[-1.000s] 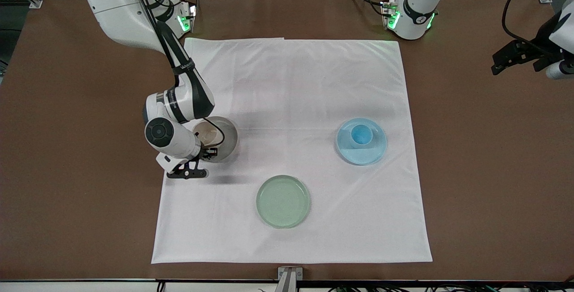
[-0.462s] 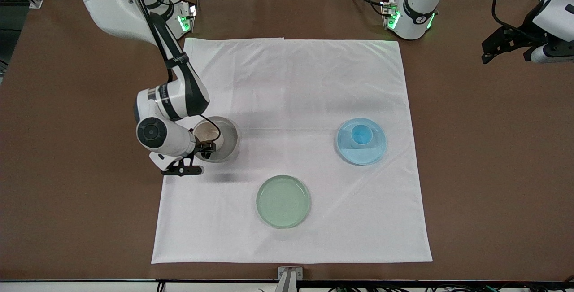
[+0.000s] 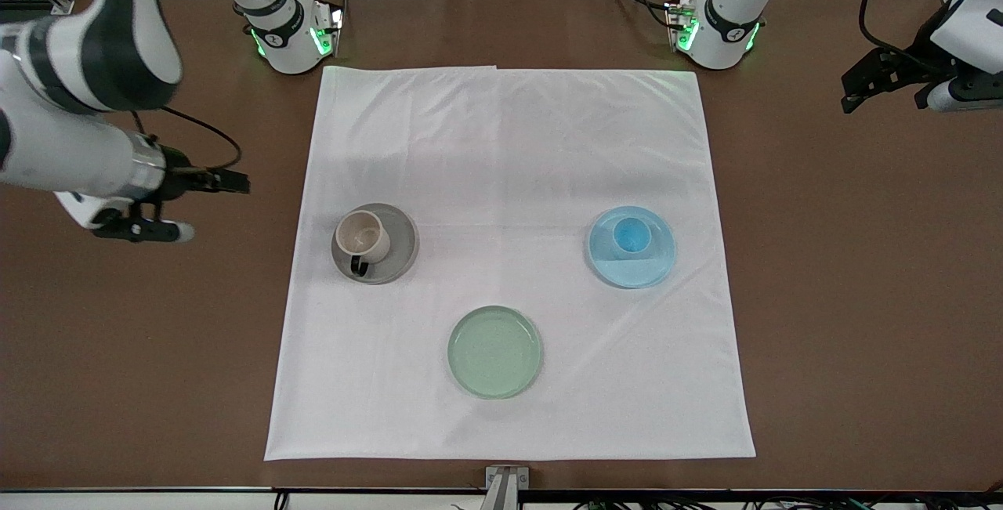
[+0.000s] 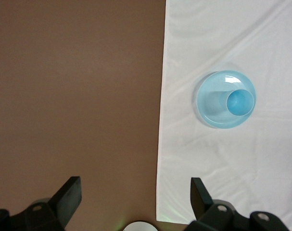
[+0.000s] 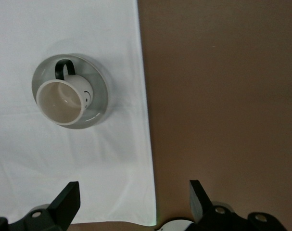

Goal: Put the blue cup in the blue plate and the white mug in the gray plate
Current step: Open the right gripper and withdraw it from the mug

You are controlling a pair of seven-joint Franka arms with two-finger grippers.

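Mug (image 3: 361,235) on gray plate (image 3: 395,255)

My right tool (image 3: 210,181) hangs over the bare counter (image 3: 157,353) at my right arm's end, fingers spread, empty. My left tool (image 3: 862,87) hangs over my left arm's end, fingers likewise spread.

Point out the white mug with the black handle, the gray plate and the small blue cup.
cream-white cylindrical mug (image 3: 360,235), front view, inside bottom.
round shallow gray plate (image 3: 400,247), front view, bare rim.
small light-blue tapered cup (image 3: 631,236), front view, inside.
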